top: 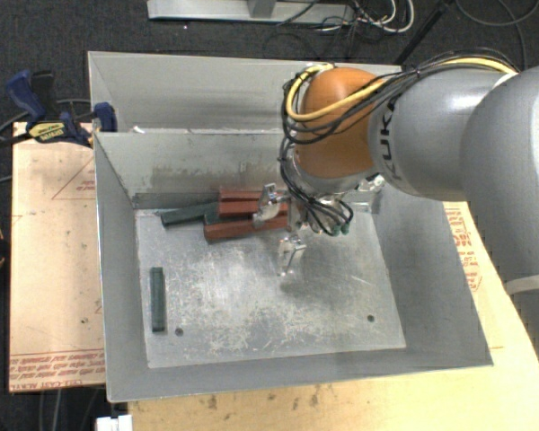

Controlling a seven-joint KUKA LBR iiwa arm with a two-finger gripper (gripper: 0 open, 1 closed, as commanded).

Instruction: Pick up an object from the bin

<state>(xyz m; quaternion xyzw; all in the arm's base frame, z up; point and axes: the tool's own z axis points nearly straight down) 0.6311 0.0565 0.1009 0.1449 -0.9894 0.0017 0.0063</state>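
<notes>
The gripper hangs over bare bin floor; whether it is clenched or released I cannot tell. Brown blocks lie near at ten o'clock, with a green bar touching them beyond. A second bar lies at eight o'clock, well apart.

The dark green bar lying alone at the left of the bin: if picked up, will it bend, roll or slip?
The dark green bar probably stays stiff: its edges look straight. It lies flat with squared sides, so it is unlikely to roll. Being thin and low on the bin floor, it may slide when pushed.
</notes>
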